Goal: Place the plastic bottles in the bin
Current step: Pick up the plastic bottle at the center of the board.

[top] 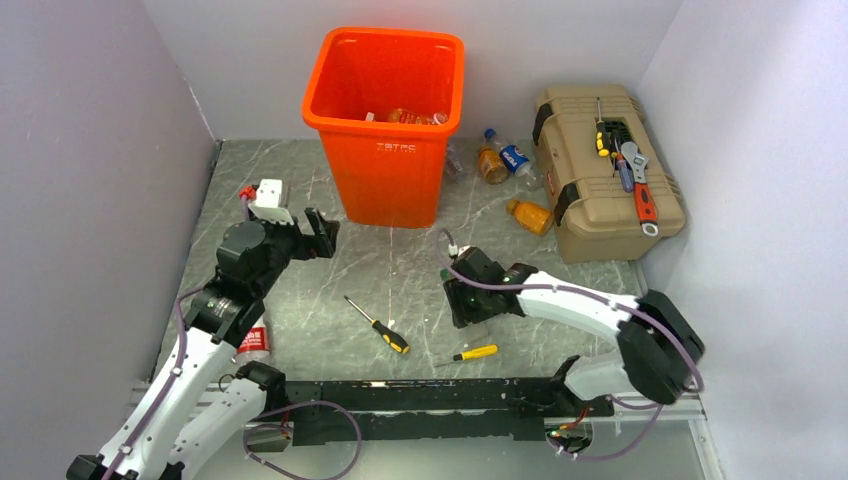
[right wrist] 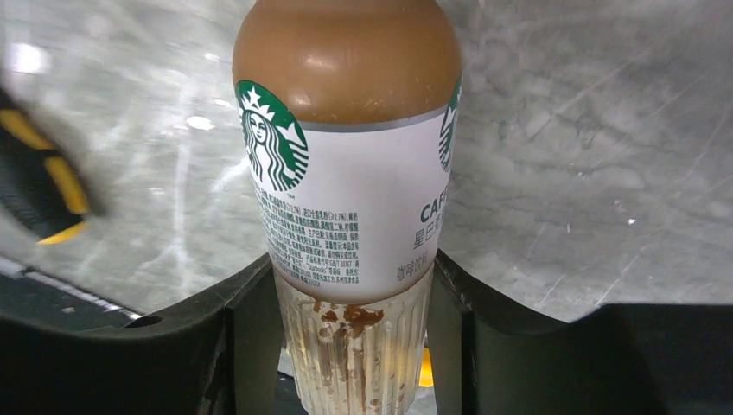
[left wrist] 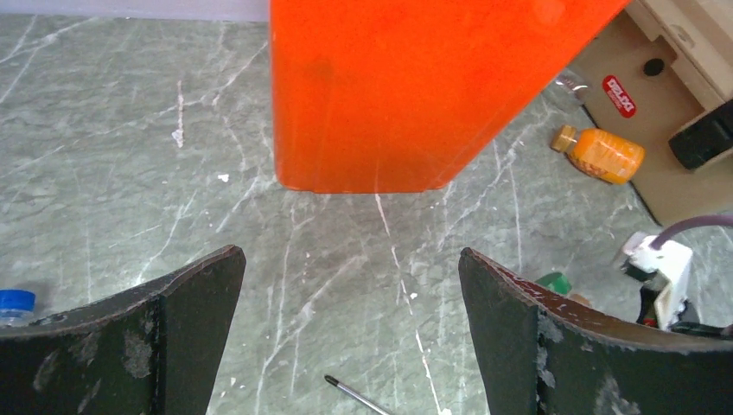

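The orange bin (top: 385, 150) stands at the back middle with a few bottles (top: 415, 117) inside; its wall fills the top of the left wrist view (left wrist: 415, 86). My right gripper (top: 470, 305) is low over the table and shut on a coffee bottle (right wrist: 346, 173) with a white and green label, its fingers (right wrist: 246, 320) on the clear ribbed end. My left gripper (top: 320, 232) is open and empty, facing the bin's base (left wrist: 350, 285). An orange bottle (top: 530, 215) (left wrist: 601, 154) lies by the toolbox. Two more bottles (top: 503, 160) lie right of the bin. A red-labelled bottle (top: 253, 340) lies beside my left arm.
A tan toolbox (top: 605, 170) with tools on its lid stands at the back right. Two yellow-handled screwdrivers (top: 378, 325) (top: 472, 352) lie on the table between the arms. Grey walls close in the left, back and right.
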### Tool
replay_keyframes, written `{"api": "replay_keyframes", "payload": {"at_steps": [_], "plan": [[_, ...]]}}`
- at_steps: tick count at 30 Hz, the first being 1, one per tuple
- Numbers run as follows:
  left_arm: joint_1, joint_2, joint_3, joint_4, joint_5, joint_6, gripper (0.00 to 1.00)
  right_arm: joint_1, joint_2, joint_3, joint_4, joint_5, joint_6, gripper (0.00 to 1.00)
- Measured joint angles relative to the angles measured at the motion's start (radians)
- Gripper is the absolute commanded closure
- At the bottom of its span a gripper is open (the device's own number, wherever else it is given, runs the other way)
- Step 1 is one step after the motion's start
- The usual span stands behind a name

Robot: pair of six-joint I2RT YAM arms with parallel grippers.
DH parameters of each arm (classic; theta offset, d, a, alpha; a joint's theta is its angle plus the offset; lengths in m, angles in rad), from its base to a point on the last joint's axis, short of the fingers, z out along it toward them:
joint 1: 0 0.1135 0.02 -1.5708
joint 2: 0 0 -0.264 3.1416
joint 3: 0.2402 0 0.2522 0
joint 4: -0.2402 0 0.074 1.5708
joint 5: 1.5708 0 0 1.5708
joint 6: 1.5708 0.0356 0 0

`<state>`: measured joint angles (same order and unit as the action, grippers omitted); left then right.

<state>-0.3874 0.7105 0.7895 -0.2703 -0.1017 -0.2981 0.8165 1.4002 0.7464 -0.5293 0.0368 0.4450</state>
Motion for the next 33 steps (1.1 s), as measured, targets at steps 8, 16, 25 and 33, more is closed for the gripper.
{"api": "replay_keyframes", "payload": {"at_steps": [8,16,25,33], "plan": [[0.0,-0.047,-0.018,0.086,0.148,-0.034,0.01,0.064,-0.485,-0.103,0.266,-0.01,-0.069,0.75],[-0.002,0.078,-0.002,0.392,0.661,-0.224,0.01,0.116,-0.752,-0.273,0.642,-0.173,-0.148,0.78],[-0.175,0.29,0.15,0.454,0.843,-0.312,0.01,0.128,-0.674,-0.312,0.845,-0.242,-0.145,0.82],[-0.357,0.341,0.235,0.338,0.751,-0.15,0.03,0.145,-0.616,-0.326,0.917,-0.253,-0.127,0.83]]}}
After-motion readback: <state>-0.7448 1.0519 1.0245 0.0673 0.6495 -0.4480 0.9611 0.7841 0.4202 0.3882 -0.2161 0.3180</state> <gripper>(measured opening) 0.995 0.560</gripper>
